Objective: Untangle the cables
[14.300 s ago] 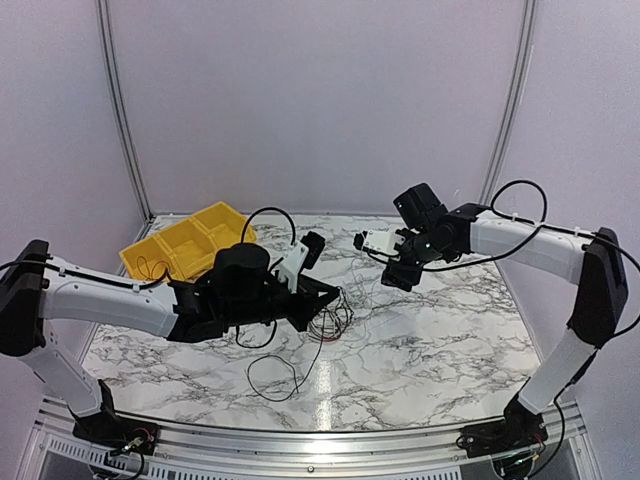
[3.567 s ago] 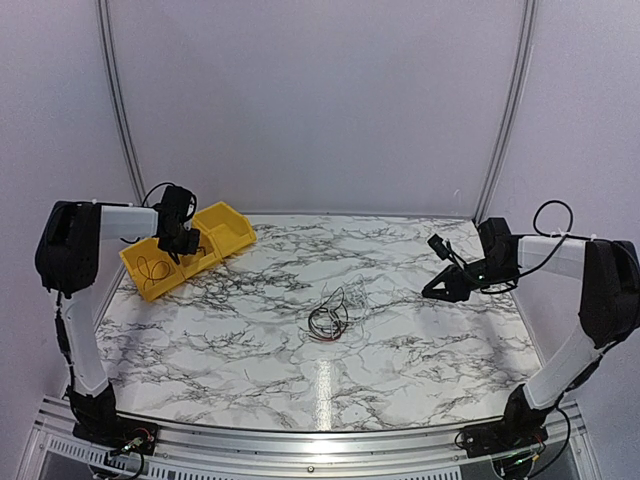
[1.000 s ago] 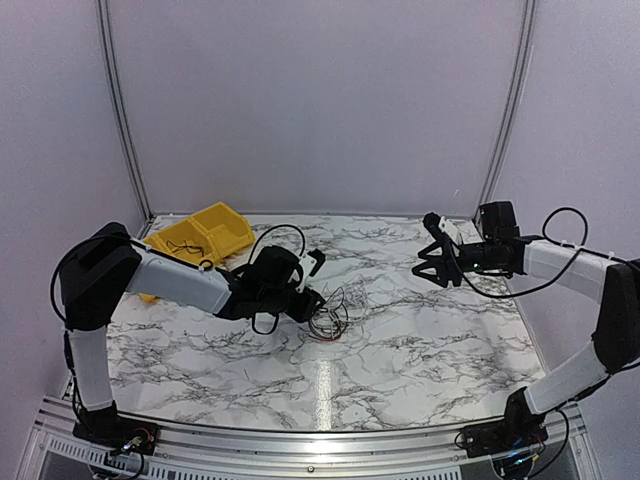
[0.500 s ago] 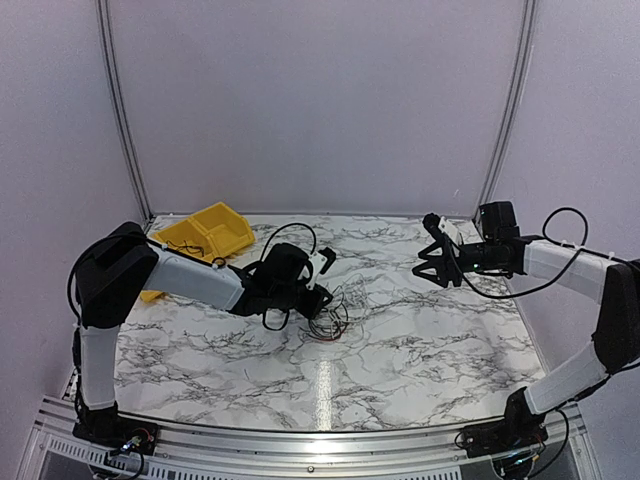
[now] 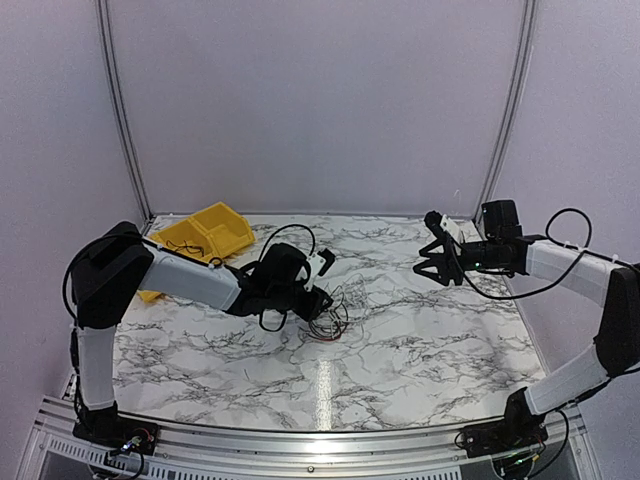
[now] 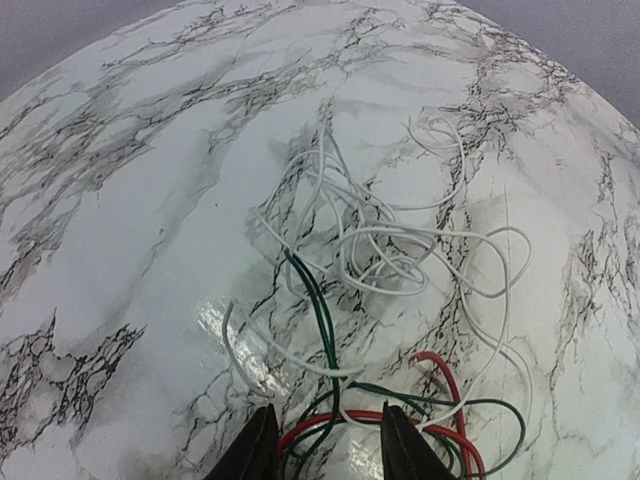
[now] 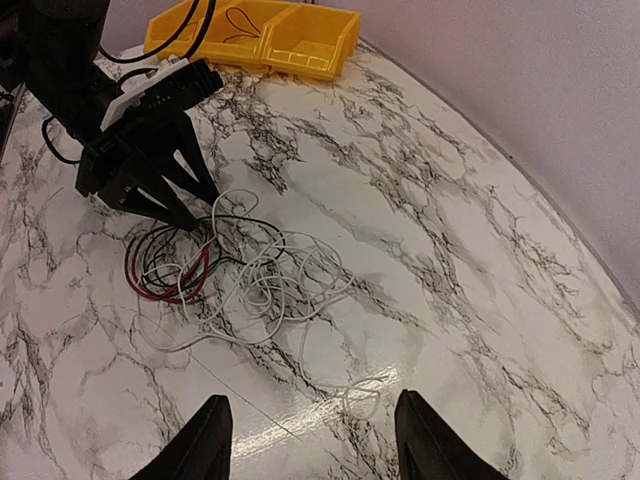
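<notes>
1. Cables (image 5: 328, 322) heaped mid-frame on desk (image 5: 420, 340), white over red and green.
2. Left end effector (image 6: 325, 450) narrowly parted astride red strands (image 6: 345, 416), likely to pinch one.
3. Right end effector (image 7: 310, 440) wide, empty, clear at right.

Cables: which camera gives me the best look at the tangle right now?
Right wrist. It frames all the cables, red, dark and white strands distinct, with the left gripper at their edge. Left wrist is closer but crops the red loops at the bottom. Top external shows only a small dark clump.
</notes>
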